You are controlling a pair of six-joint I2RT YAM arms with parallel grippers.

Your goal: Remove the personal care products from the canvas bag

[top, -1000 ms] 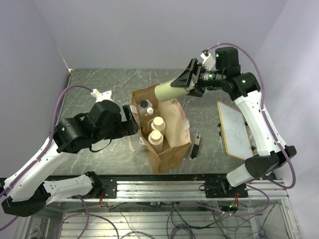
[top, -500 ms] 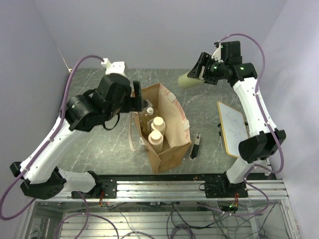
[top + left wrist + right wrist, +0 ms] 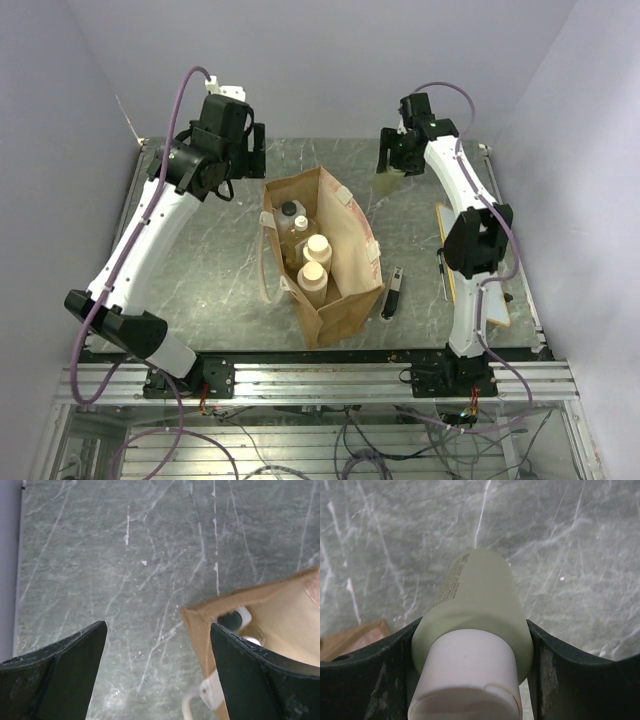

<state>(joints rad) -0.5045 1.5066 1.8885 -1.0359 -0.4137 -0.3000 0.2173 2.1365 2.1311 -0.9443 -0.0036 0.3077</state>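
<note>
Beyond the canvas bag point(image 3: 340, 290), right claw point(image 3: 472, 630) grips a pale-green bottle point(image 3: 470, 585), print unreadable; left claw point(image 3: 158, 627) gapes wide.

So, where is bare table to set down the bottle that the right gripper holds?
The table is bare behind the canvas bag, under the right gripper and its bottle, and widely left of the bag. Between bag, marker and board it is crowded.
</note>
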